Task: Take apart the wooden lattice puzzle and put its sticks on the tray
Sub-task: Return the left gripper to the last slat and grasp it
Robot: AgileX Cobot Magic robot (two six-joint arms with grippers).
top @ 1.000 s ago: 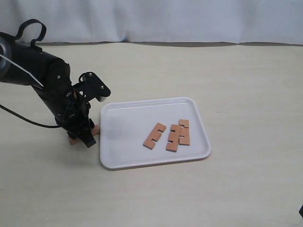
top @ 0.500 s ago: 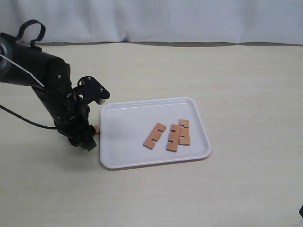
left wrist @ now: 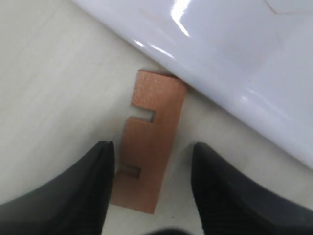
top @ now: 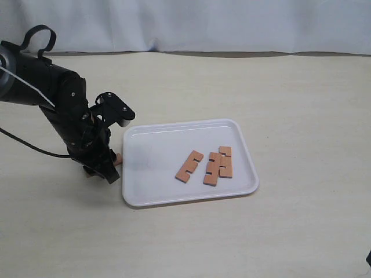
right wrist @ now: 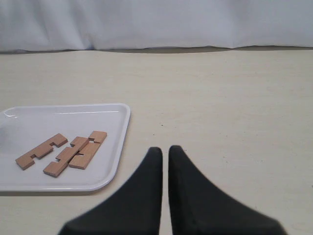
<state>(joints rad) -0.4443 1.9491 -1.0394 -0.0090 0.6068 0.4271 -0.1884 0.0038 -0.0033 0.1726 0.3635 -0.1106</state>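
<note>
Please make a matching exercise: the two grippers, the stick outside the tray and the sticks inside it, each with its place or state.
1. left gripper
2. right gripper
3. lone stick
4. three sticks

A. lying in the tray
B. shut, holding nothing
C. open, straddling a stick
D. on the table, by the tray's rim

Pairs: 1-C, 2-B, 3-D, 4-A

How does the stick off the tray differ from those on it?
The lone stick lies on the table, one end at the tray rim, between the left end effector's open fingers. The three sticks lie inside the tray, untouched, two side by side. All are notched reddish-brown wood.
</note>
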